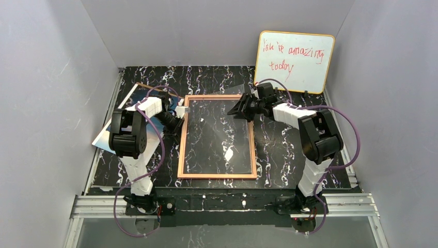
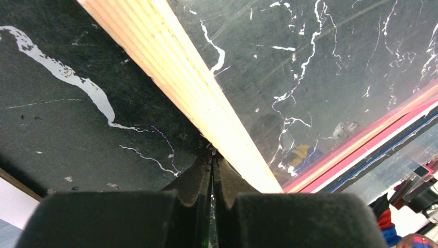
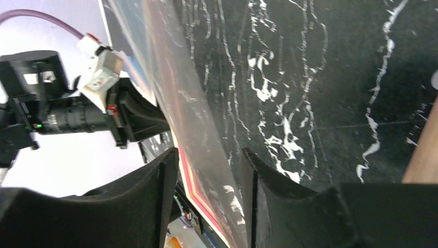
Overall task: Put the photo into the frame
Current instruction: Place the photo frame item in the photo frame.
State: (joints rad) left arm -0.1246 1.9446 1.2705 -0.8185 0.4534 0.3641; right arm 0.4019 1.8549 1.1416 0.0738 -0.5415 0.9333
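L gripper (image 2: pixel 212 153) shut, tips at frame (image 1: pixel 217 175) rail, which L wrist and top cams show. R gripper (image 3: pixel 206 191) jaws apart, clear pane (image 3: pixel 173 82) edge between them, contact unclear. Photo (image 1: pixel 103 137) left of L gripper, mostly hidden under arm.

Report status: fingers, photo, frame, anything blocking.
Left fingers shut, tips at frame rail. Right fingers open astride clear pane. Photo outside frame, under left arm.
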